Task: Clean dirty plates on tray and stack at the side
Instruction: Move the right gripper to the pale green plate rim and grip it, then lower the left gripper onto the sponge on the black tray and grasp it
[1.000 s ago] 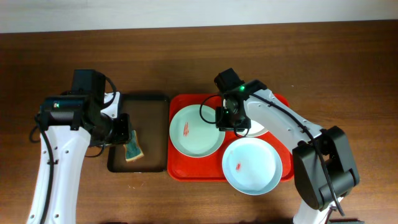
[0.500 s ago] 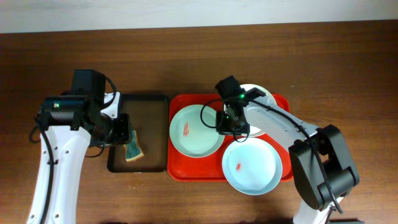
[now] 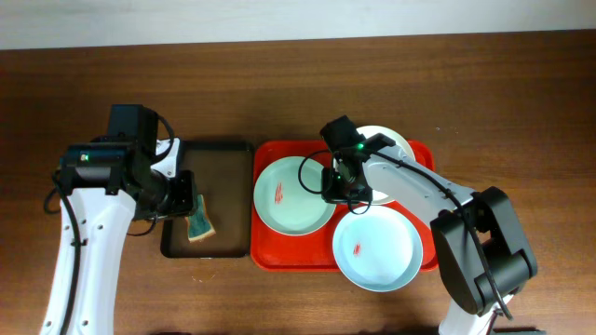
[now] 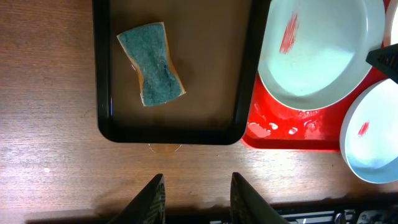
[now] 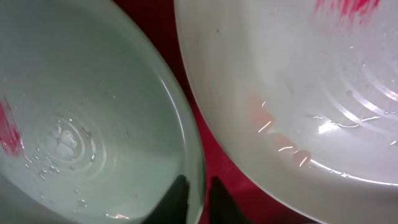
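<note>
- Red tray point(image 3: 268, 254) lies flat on the desk.
- Mint green plate point(image 3: 293, 200), red-smeared, left inside.
- Pale blue plate point(image 3: 380, 251), red-smeared, front right.
- White plate point(image 3: 385, 140), back right.

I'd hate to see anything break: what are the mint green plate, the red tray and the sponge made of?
The mint green plate: glossy, wet sheen, faint rings; glazed ceramic or melamine, cannot tell. The red tray: likely moulded plastic, smooth with shiny highlights. The sponge: yellowish foam under a coarse green scouring layer.

Right gripper point(image 3: 332, 185) on mint plate point(image 3: 298, 209) rim; sponge point(image 3: 199, 223) in brown tray point(image 3: 223, 167).
</note>
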